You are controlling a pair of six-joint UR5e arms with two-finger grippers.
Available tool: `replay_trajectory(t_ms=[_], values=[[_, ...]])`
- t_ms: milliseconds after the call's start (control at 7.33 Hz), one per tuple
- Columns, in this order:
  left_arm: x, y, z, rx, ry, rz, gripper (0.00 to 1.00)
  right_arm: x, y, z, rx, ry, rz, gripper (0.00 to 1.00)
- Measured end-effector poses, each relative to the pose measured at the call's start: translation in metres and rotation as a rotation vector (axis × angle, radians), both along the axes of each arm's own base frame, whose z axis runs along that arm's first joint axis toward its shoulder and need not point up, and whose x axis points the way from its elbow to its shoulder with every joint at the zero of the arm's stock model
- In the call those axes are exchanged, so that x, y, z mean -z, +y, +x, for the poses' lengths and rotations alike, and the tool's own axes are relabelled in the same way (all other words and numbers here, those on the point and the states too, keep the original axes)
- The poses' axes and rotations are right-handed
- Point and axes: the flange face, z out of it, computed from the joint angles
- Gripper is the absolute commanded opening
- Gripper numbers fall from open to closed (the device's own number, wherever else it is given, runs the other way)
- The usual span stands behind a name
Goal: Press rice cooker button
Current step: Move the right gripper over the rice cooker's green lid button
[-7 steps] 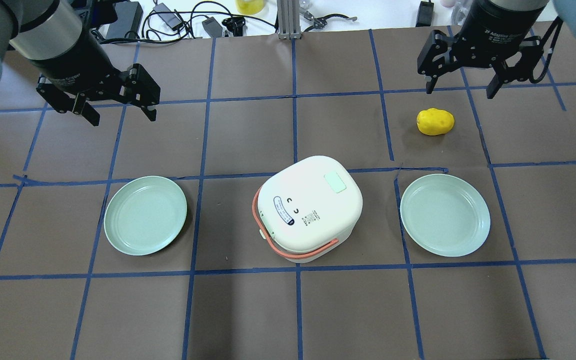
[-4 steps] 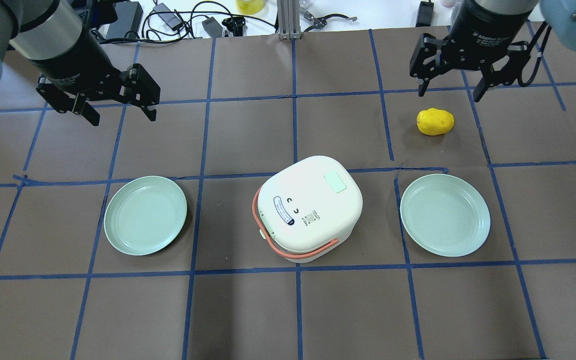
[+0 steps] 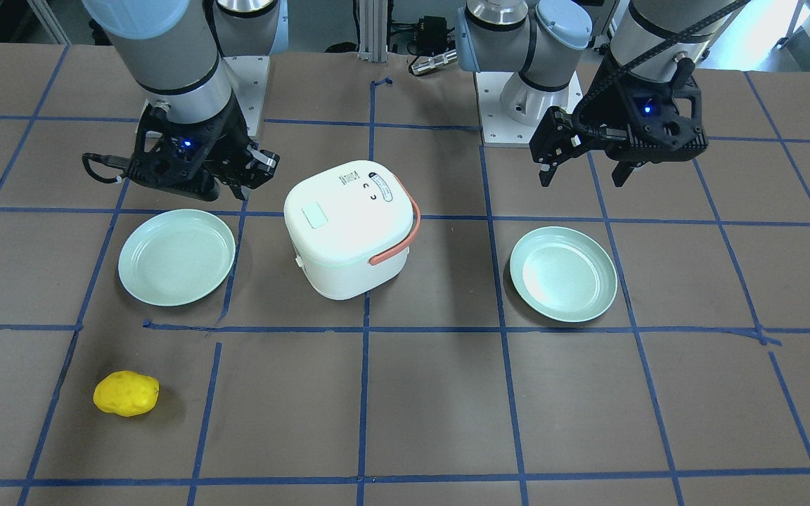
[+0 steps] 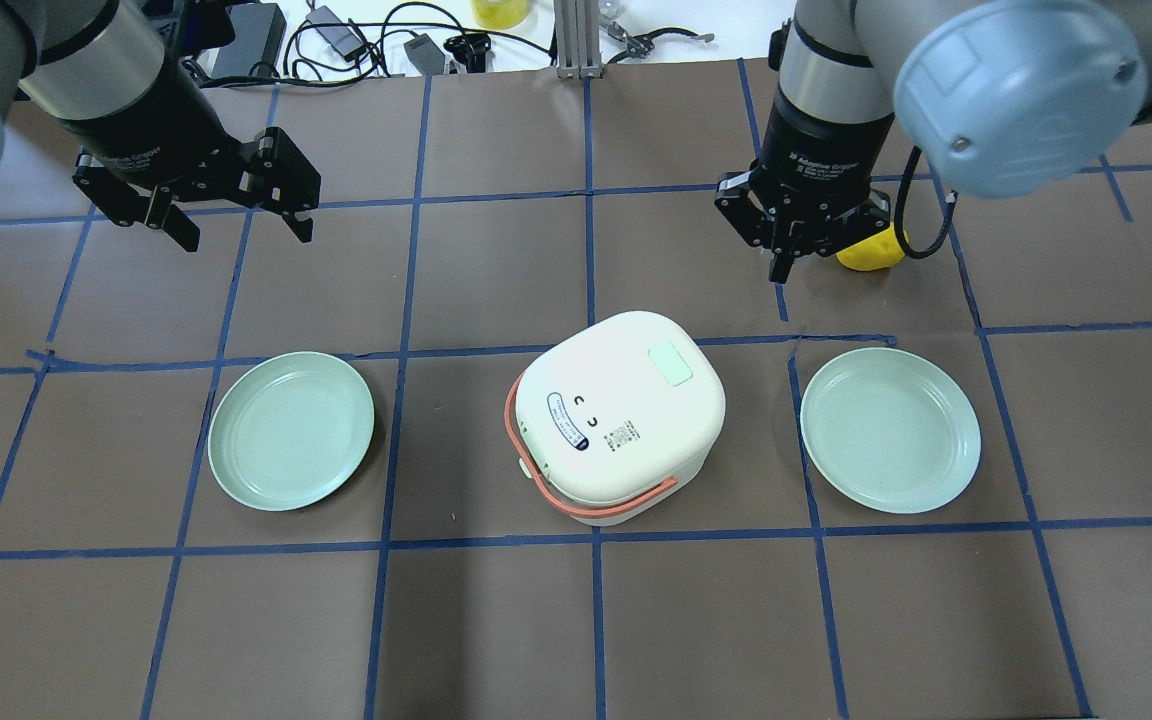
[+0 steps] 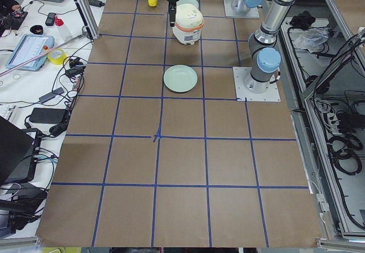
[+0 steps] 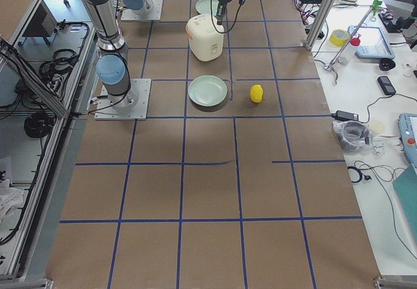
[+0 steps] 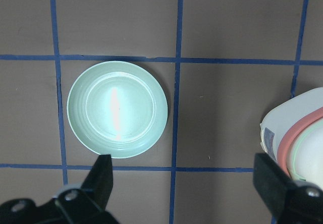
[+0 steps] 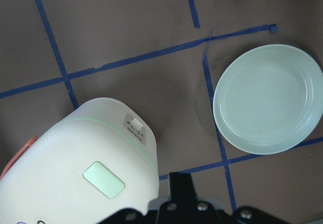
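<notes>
Light: bright and even, from overhead in every view.
Shadows: soft, short ones hug the rice cooker [image 4: 621, 415] and the plate [image 7: 117, 109].
Glare: a white streak runs down that plate in the left wrist view.
Focus: sharp throughout; the side views render far details tiny.
</notes>
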Motion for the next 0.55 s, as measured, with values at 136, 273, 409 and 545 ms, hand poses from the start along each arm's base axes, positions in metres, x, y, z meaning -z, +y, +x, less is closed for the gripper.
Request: replay_trajectory(t_ms=[136,273,409,545], values=[[0.000,0.000,0.000,0.000,0.000,0.000,1.00,0.009,0.001,0.009,0.000,-0.026,0.008,0.00],[0.000,0.000,0.000,0.000,0.000,0.000,1.00,0.018,0.001,0.016,-0.003,-0.044,0.009,0.00],[0.000,0.000,0.000,0.000,0.000,0.000,1.00,0.026,0.001,0.024,-0.013,-0.053,-0.001,0.00],[0.000,0.000,0.000,0.000,0.000,0.000,1.00,0.038,0.001,0.031,-0.025,-0.060,-0.019,0.00]])
